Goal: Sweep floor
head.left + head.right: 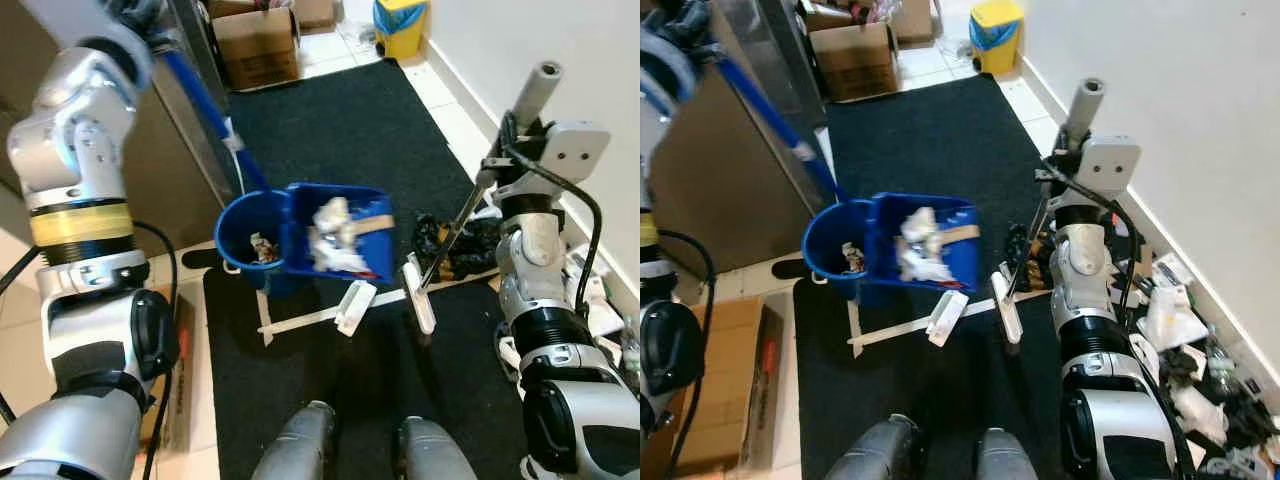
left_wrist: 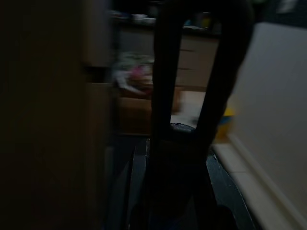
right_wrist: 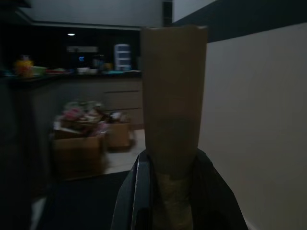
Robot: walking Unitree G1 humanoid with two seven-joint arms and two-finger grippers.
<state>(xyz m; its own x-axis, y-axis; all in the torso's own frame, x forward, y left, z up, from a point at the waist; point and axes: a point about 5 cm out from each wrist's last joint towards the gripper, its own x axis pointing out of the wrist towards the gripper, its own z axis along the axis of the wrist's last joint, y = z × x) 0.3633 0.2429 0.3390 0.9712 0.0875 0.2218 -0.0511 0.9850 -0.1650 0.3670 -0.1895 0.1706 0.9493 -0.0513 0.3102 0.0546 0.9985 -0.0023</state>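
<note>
The blue dustpan, loaded with scraps, is held tilted above the black mat, mouth facing the broom head just beside it; that readies emptying the scraps into the blue bucket. The left tool clasps the dustpan's handle; the right tool grips the broom handle.

We are seeing a black mat covering the tiled floor, with white strips lying on it beside cardboard boxes and a yellow bin.
</note>
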